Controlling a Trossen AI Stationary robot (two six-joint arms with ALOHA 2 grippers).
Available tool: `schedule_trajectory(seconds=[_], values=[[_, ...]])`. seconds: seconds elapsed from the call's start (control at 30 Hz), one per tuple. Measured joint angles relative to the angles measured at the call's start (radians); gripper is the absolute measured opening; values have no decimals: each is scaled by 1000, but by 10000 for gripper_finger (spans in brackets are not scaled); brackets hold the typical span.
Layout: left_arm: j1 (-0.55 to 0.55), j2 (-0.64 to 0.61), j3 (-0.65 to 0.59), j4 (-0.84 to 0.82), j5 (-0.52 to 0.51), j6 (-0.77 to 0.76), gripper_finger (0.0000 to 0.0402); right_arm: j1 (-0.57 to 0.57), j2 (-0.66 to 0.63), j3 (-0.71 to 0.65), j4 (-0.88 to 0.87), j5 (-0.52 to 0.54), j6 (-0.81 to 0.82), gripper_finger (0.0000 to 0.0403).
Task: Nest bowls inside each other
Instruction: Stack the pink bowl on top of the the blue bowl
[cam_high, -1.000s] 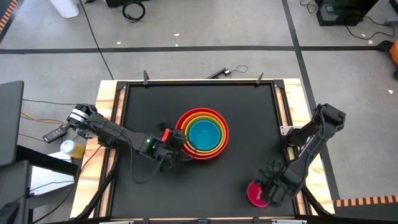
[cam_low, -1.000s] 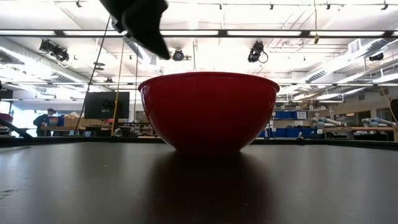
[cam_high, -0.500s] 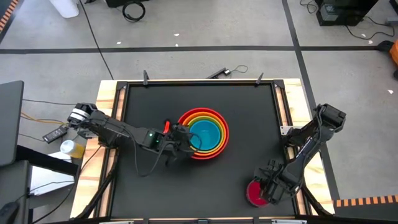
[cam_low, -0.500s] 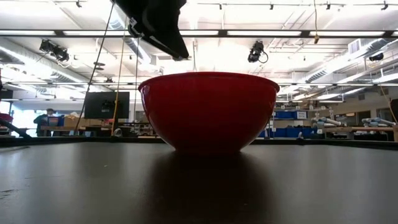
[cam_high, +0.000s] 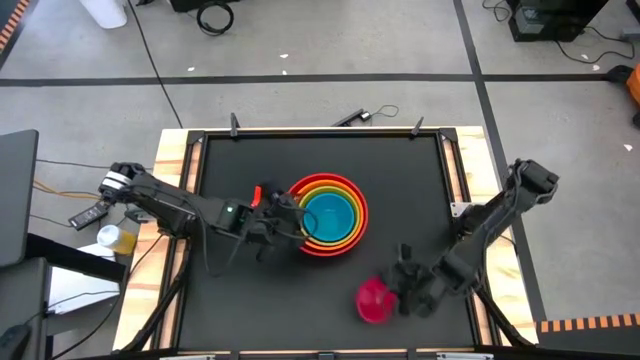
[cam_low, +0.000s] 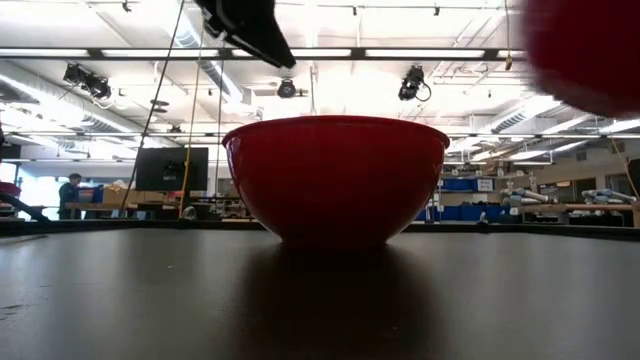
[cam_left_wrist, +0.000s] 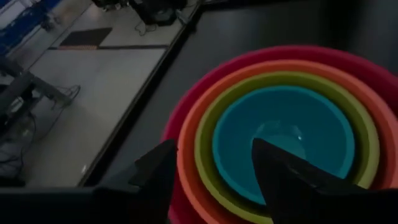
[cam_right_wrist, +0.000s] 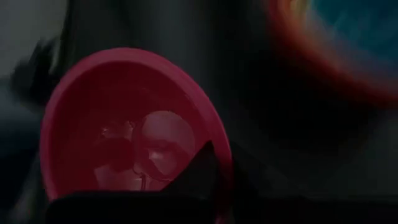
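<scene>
Four bowls stand nested at the table's middle: red (cam_high: 295, 240) outermost, then orange (cam_high: 352, 238), yellow-green (cam_high: 318, 185) and blue (cam_high: 330, 214). In the low view only the red bowl (cam_low: 335, 180) shows, resting on its base. My left gripper (cam_high: 291, 220) hovers open above the stack's left rim (cam_left_wrist: 186, 134), touching nothing; the low view shows it at the top (cam_low: 250, 25). The small magenta pink bowl (cam_high: 374, 298) is in the air near the front right, with my right gripper (cam_high: 397, 289) shut on it. It shows blurred in the low view (cam_low: 590, 50). My right gripper holds the pink bowl by its rim (cam_right_wrist: 222, 149). One finger (cam_right_wrist: 196, 171) is inside the bowl; the other is hidden outside the wall. The fingers come slanting down from the table's right side. The bowl is lifted clear of the table.
The black tabletop (cam_high: 240, 170) has a raised edge and a wooden frame (cam_high: 172, 160). Open surface lies between the pink bowl and the stack. A monitor (cam_high: 15, 200) and small items sit off the table's left side.
My right gripper has taken hold of the pink bowl, lifted it off the table at the front right and carried it left toward the stack, turning as it went. My left gripper has risen a little above the stack's left rim.
</scene>
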Motion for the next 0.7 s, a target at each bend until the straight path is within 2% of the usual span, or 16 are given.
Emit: schedule_trajectory(seconds=[0.17, 0.27, 0.37, 0.5, 0.7], values=[[14, -82, -69, 32, 1, 44, 213, -182, -93, 4, 179, 137, -326, 21], [36, -127, -124, 53, 28, 62, 213, -323, -125, 7, 296, 150, -452, 21], [59, -175, -165, 65, 52, 65, 213, -482, -124, 7, 347, 30, -505, 28], [82, -241, -215, 84, 62, 89, 213, -662, -49, 6, 330, -218, -459, 32], [128, -302, -256, 94, 95, 114, 213, -792, 80, 4, 338, -400, -454, 44]])
